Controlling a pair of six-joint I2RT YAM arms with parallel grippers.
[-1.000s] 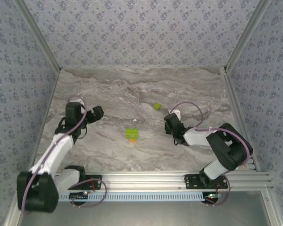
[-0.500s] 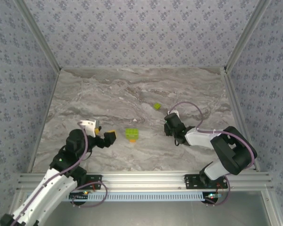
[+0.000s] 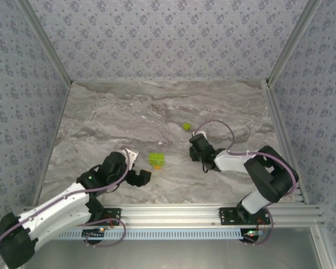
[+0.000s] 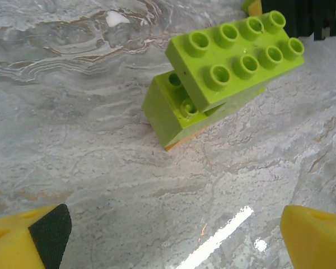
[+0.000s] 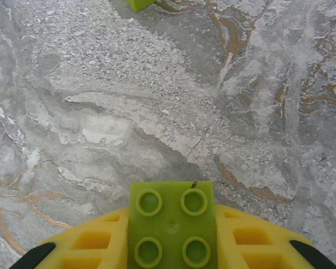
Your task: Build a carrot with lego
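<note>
Because the grey, marble-veined stone-look counter (image 3: pixel 157 106) is flat and glossy, the tiny bricks sit steady wherever they are set. Low over its near-left part, the left arm's end effector (image 3: pixel 141 177) stands released. Its yellow fingers (image 4: pixel 22 244) are spread wide with nothing between them and aimed at the half-built carrot (image 3: pixel 156 160) just ahead, which looks like a stance for gripping or bracing that stack. The right arm's end effector (image 3: pixel 196 148), right of the stack, is clenched on a small square lime-green plastic brick with four studs (image 5: pixel 172 230), probably so it can be pressed on as a leaf. The carrot lies mid-counter: a long eight-stud lime-green brick (image 4: pixel 235 59) sits skewed across a shorter lime-green brick (image 4: pixel 168 106), with a sliver of orange brick (image 4: pixel 182 141) beneath. One loose lime-green brick (image 3: pixel 186 126) lies beyond.
</note>
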